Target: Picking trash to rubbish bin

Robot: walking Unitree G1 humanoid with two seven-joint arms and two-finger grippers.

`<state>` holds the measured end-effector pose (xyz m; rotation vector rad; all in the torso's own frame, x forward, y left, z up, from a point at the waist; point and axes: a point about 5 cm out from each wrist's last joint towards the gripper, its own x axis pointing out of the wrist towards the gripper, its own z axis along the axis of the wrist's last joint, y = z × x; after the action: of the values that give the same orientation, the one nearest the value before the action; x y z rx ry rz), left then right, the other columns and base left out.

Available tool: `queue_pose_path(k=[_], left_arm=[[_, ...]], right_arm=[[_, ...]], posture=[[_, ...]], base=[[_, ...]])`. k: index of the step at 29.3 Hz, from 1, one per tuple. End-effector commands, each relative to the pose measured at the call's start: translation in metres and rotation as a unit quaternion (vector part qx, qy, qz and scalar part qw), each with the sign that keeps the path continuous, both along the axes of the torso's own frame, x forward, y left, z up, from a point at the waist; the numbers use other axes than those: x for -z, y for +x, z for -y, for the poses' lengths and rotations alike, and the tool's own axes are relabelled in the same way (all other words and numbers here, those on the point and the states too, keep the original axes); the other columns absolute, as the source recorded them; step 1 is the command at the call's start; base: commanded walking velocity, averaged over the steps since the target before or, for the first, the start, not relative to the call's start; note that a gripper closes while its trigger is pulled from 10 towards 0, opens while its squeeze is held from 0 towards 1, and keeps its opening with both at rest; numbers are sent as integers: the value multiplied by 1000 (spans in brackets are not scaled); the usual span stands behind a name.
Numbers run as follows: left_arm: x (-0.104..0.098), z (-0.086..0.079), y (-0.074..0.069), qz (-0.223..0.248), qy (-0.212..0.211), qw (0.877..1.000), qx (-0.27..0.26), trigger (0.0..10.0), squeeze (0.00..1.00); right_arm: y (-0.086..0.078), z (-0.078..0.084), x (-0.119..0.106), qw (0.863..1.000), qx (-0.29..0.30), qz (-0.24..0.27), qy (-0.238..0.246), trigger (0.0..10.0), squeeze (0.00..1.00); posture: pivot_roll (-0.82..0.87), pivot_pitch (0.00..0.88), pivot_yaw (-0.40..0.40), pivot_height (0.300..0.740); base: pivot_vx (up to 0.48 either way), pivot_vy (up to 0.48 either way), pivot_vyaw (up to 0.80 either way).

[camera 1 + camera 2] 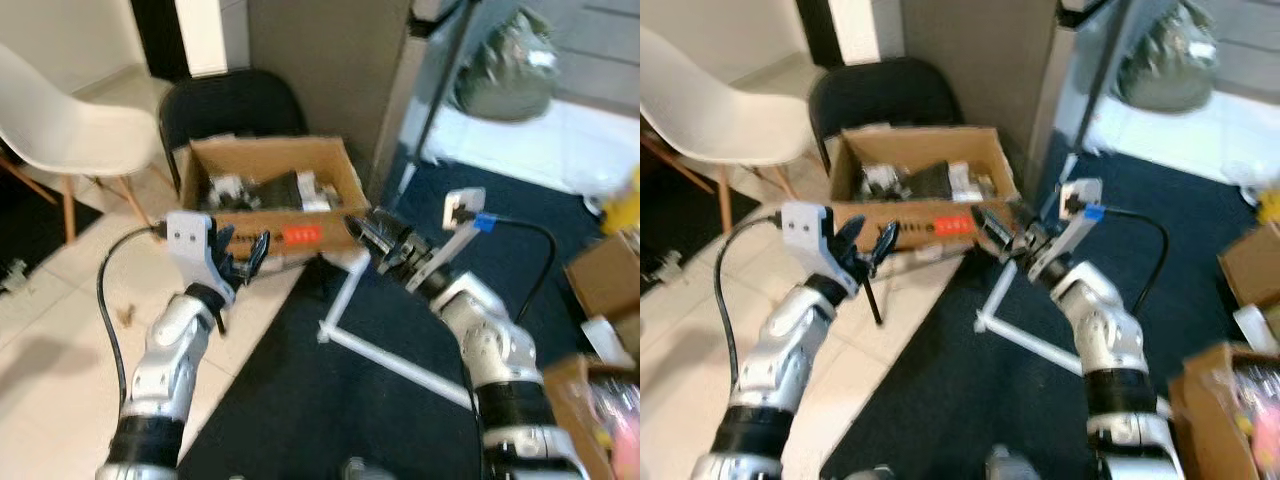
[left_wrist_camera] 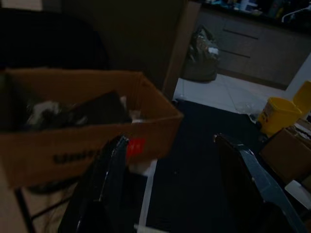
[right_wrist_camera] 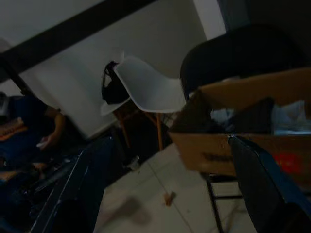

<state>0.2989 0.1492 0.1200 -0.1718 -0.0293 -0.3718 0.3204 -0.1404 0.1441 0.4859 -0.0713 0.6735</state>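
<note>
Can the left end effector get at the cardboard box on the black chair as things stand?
Probably yes. The left end effector hangs open just before the front wall of the cardboard box, with nothing between them. The trash inside lies behind that wall, so it would likely need to rise first.

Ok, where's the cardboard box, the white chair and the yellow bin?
cardboard box (image 1: 262,236): left eye view, its front wall.
white chair (image 1: 60,130): left eye view, its seat shell.
yellow bin (image 2: 278,115): left wrist view, its side.

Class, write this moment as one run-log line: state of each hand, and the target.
left hand: open, empty, before box | right hand: open, empty, at box corner | cardboard box: on black chair, holds trash
</note>
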Motion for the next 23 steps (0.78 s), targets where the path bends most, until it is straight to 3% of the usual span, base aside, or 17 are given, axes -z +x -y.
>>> queue_pose_path(k=[1,23], left_arm=[[3,0,-1,-5,7,1000,2,10000,0],[2,0,-1,-4,8,1000,4,10000,0]], right_arm=[[-1,-3,0,1000,-8,-3,-3,10000,0],[0,-3,-1,1000,-3,-2,-9,10000,0]], posture=[[12,0,-37,740],[12,0,-36,740]], base=[[-337,0,0],[-340,0,0]])
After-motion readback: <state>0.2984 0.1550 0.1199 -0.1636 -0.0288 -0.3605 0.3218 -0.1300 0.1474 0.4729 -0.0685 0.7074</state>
